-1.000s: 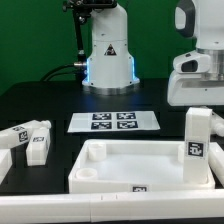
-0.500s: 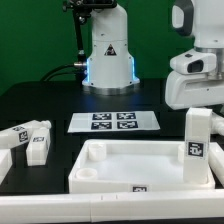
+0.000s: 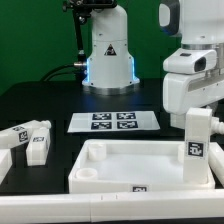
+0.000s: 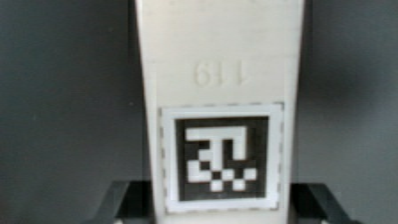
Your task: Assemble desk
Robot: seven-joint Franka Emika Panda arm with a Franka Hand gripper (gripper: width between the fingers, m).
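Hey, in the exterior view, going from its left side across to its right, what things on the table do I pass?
First the loose legs → marker board → upright leg. The desk top spans too wide to place in the order.

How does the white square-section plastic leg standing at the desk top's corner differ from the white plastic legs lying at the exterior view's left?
Pose: the standing leg is upright; the lying legs rest on their sides. Place: the standing leg rises at a corner of the rimmed white desk top; the lying legs sit apart from it on the black table. Shared: white, chunky, tagged.
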